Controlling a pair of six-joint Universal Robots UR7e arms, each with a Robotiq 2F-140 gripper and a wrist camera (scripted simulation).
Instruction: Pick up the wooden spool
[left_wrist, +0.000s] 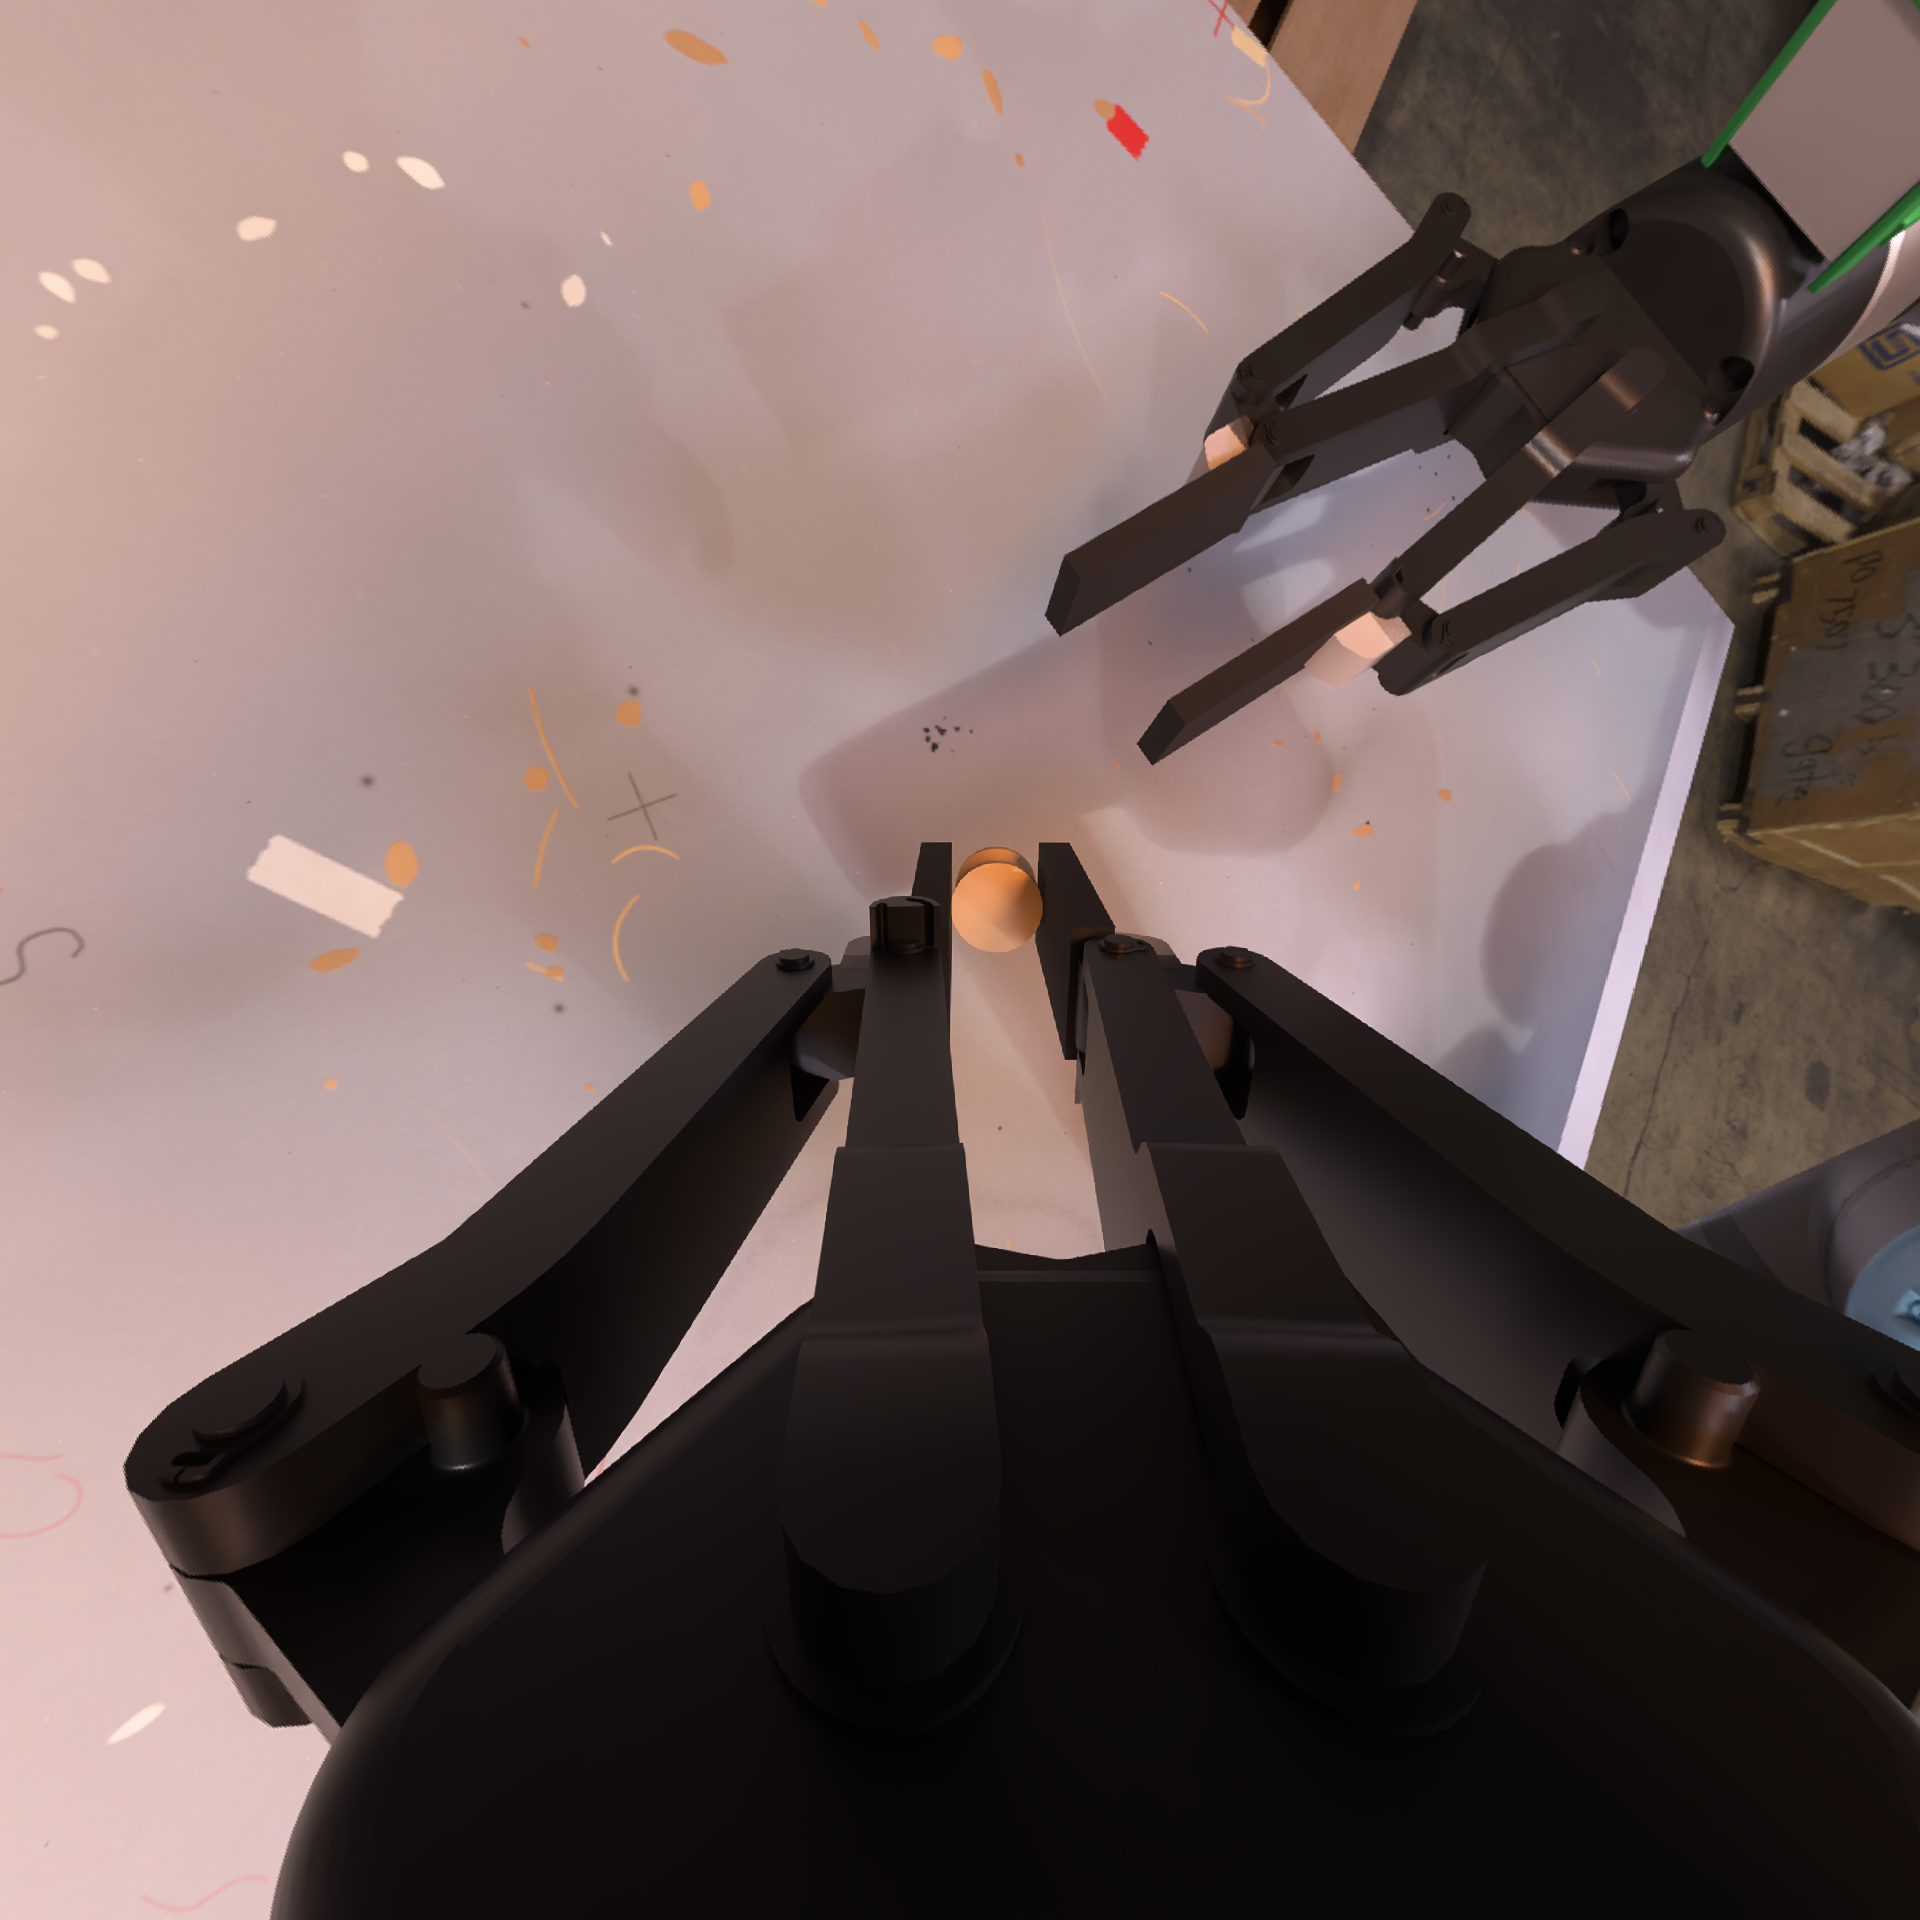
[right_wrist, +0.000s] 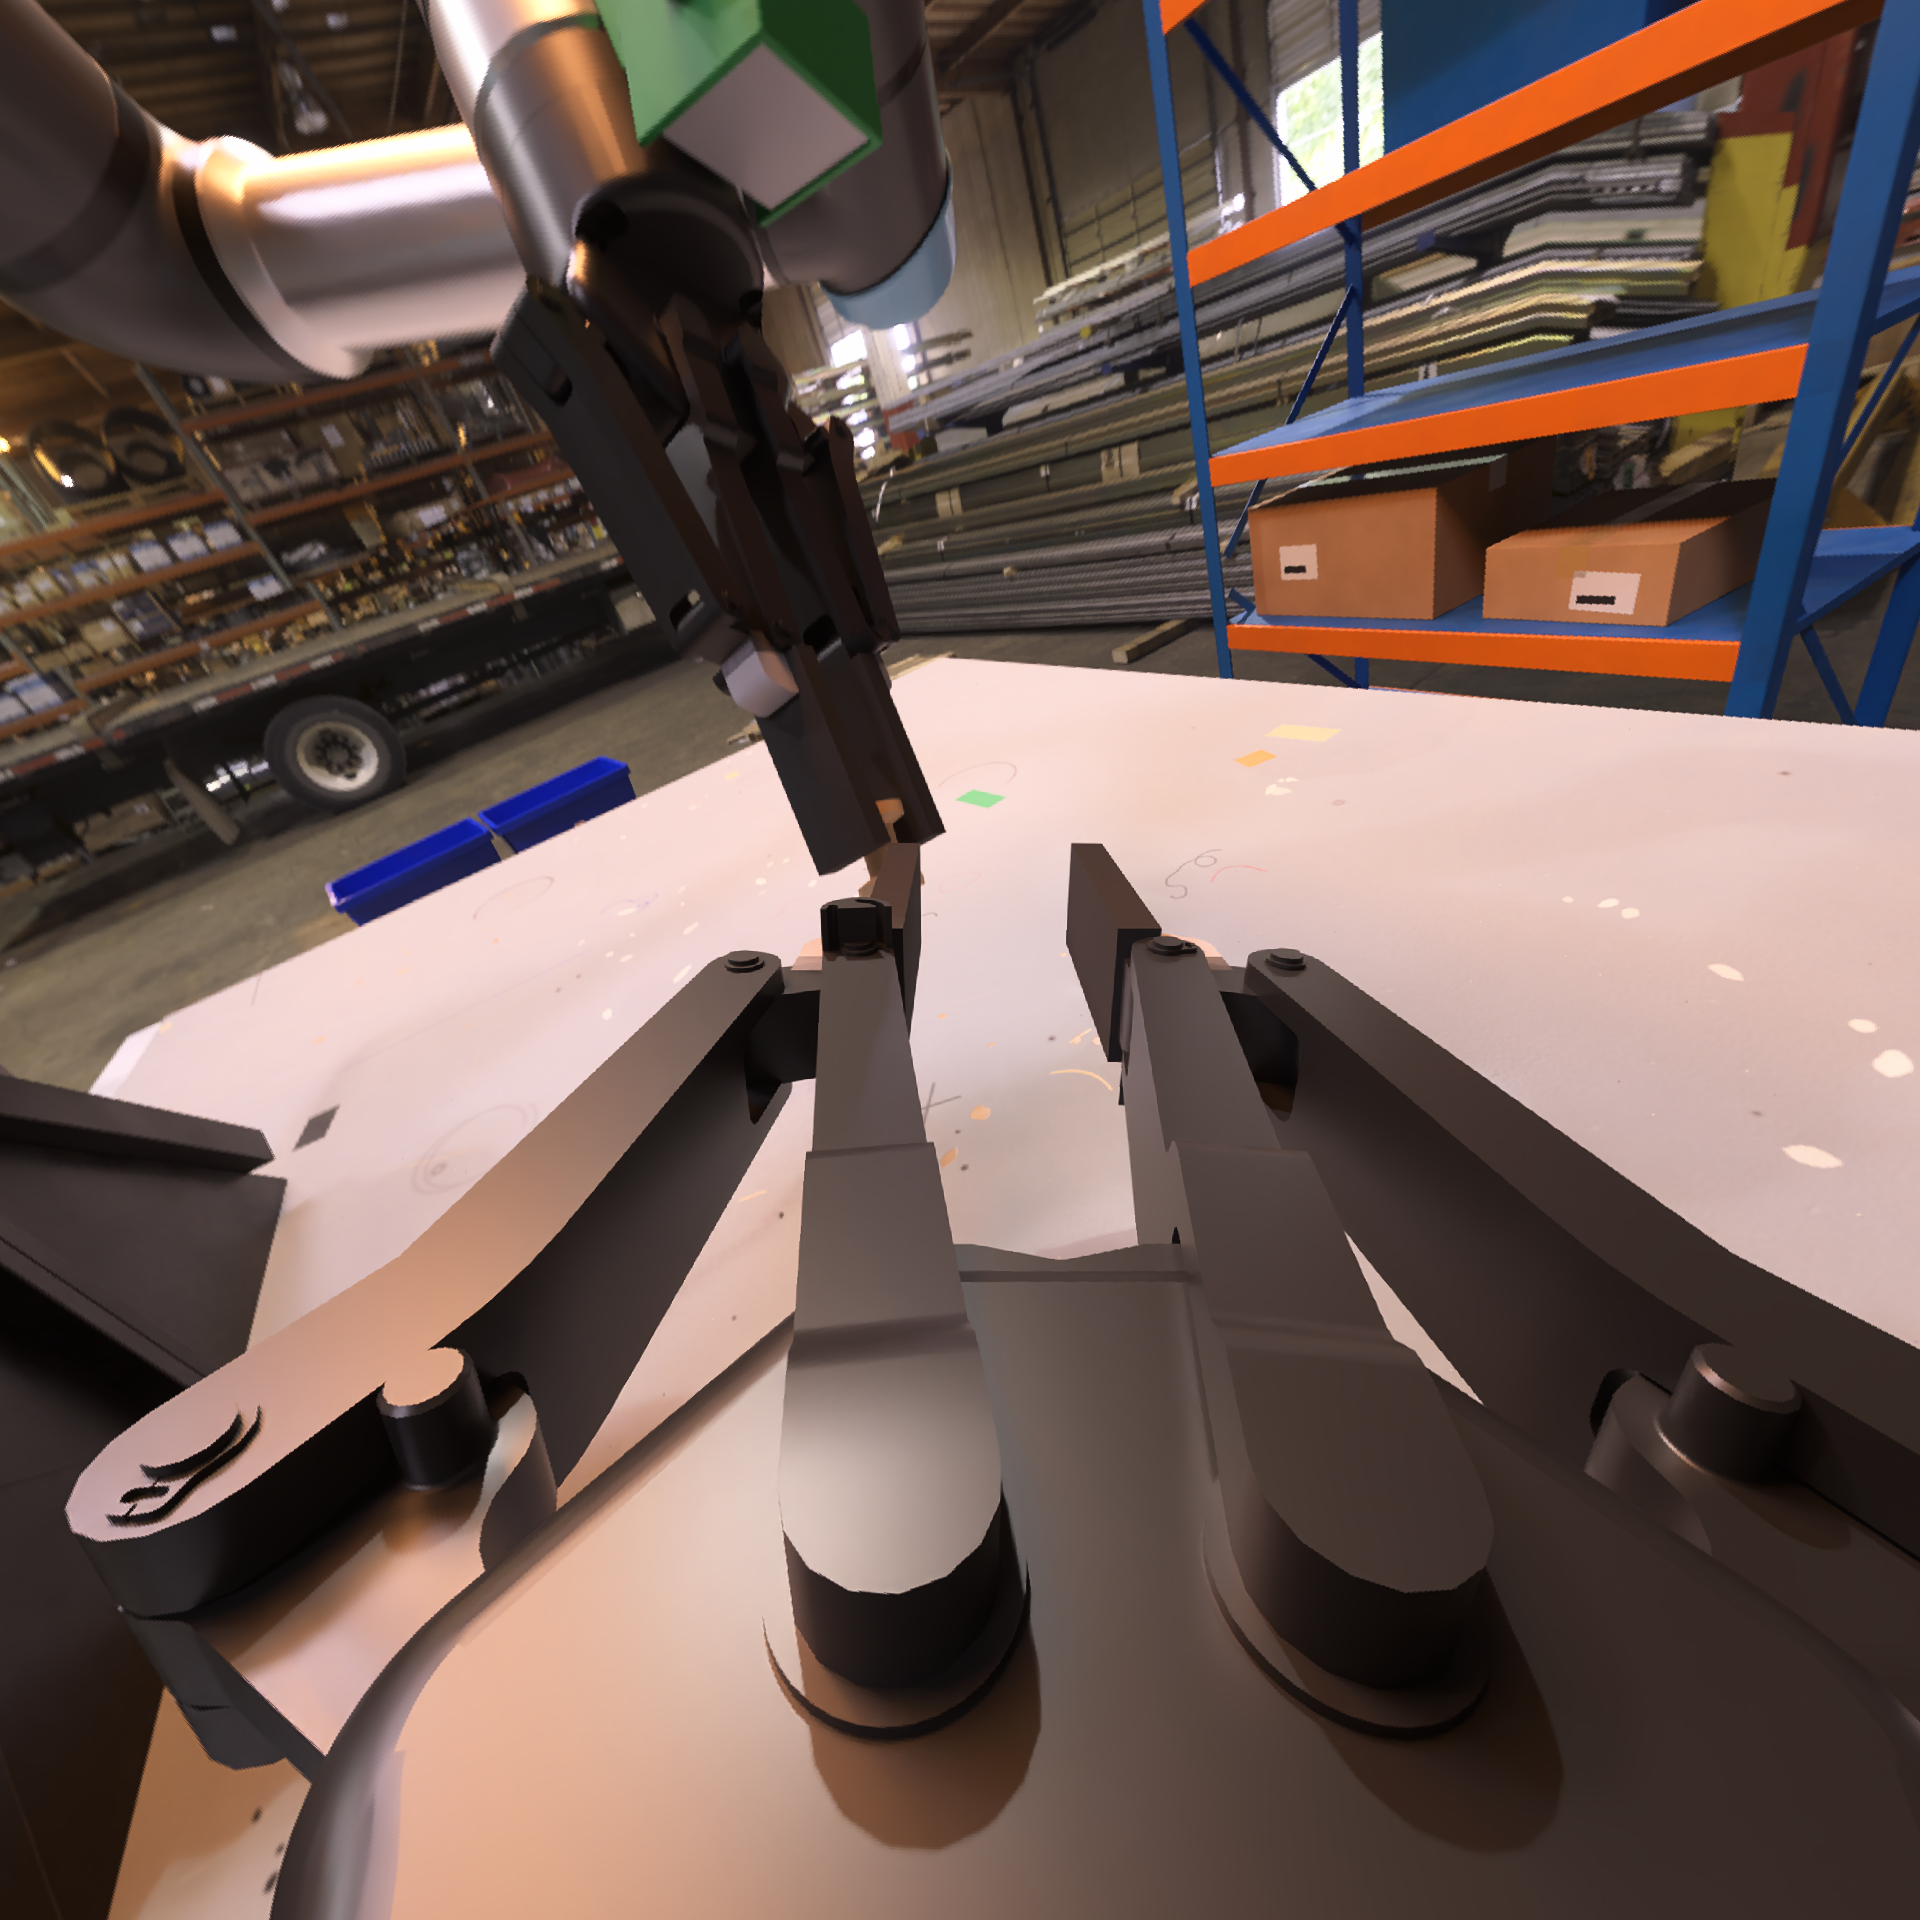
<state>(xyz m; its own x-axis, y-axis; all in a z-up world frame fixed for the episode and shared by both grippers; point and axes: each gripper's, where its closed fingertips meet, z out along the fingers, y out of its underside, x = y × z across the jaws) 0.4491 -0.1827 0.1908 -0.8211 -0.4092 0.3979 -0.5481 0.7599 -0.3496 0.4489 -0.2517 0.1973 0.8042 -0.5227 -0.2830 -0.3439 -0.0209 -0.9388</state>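
Between our left gripper's (left_wrist: 994, 883) nearly closed fingers, the wooden spool (left_wrist: 995, 906) sat pinched well above the surface (left_wrist: 312, 520), already lifted clear. At two o'clock, our right gripper (left_wrist: 1101, 681) hung open, empty.

A paint-flecked white worktop (right_wrist: 1455, 935) fills both views; beyond its far edge stand two blue bins (right_wrist: 478, 842), a flatbed truck (right_wrist: 312, 675) and cardboard boxes (right_wrist: 1507, 561) on blue-and-orange racking (right_wrist: 1507, 416).

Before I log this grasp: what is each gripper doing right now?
Left gripper: shut on the wooden spool, a finger on each side.
Right gripper: open, holding nothing, above the table.
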